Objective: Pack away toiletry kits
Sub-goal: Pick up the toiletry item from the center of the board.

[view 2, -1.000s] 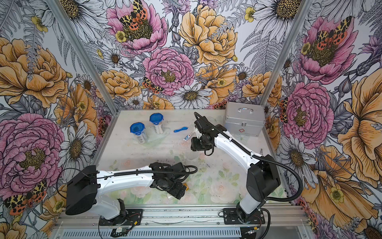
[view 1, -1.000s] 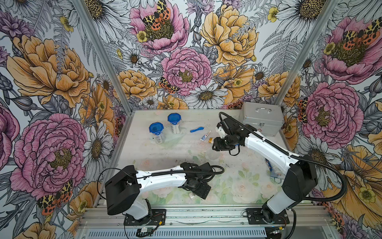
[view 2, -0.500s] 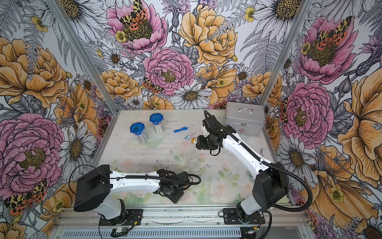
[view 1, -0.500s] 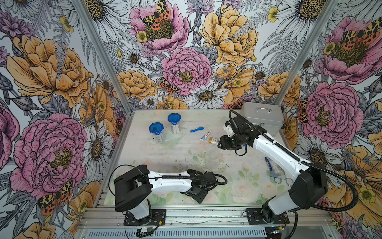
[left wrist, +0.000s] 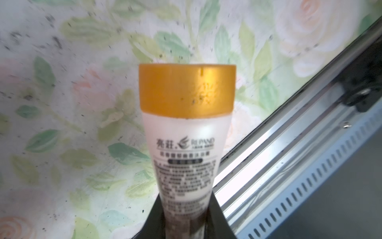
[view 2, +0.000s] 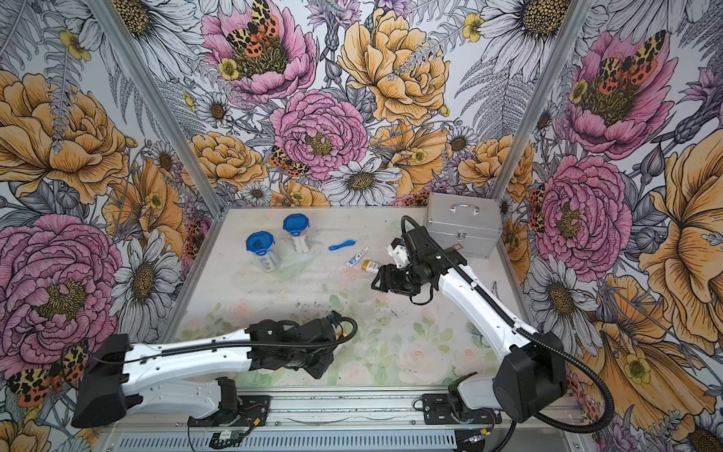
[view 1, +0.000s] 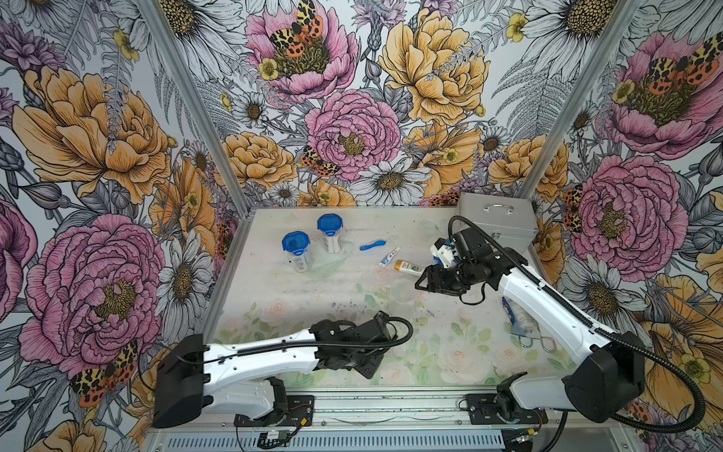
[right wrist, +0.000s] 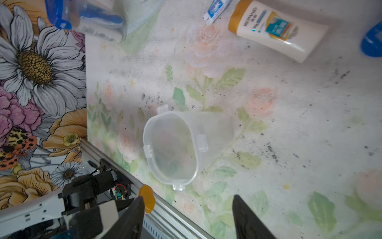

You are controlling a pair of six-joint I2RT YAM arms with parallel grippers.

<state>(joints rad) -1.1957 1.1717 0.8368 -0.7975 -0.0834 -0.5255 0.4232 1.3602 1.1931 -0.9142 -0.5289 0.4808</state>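
Walls [view 1: 352,98] papered with large pink, orange and white flowers; aluminium corner posts [view 1: 192,98]; tabletop [view 1: 266,289] printed with faded roses, dark-speckled; metal rail [view 1: 391,407] along front edge.

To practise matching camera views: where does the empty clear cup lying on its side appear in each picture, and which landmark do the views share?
In both top views: the clear cup lies mid-table, faint against the floral surface.
Right wrist: mid-picture, its open mouth facing the camera.
Left wrist: not in it; a gold-capped bottle fills the middle.
Landmark: the toothpaste tube, in the other three views.
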